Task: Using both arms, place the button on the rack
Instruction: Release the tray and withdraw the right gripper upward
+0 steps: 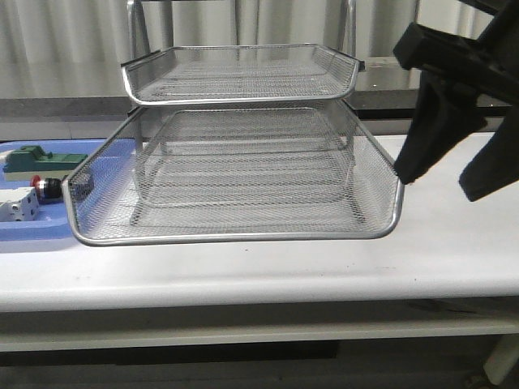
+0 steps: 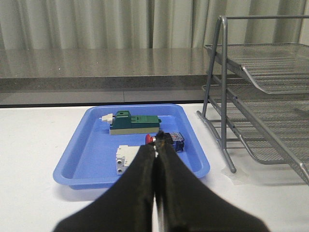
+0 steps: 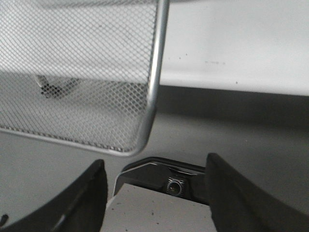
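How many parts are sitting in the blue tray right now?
3. In the blue tray: the green block toward the back, the white block at the front, and the button beside it, partly hidden behind the shut left pincer.

Both arms are bulky, matte black—each claw (image 2: 155, 145) tapers to wedge-shaped fingers (smooth).

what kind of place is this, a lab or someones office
Probably a robot lab or test bench, not an office: a bare white table holds only a silver wire-mesh tray rack and a flat blue plastic tray of small industrial parts, with grey curtains behind.
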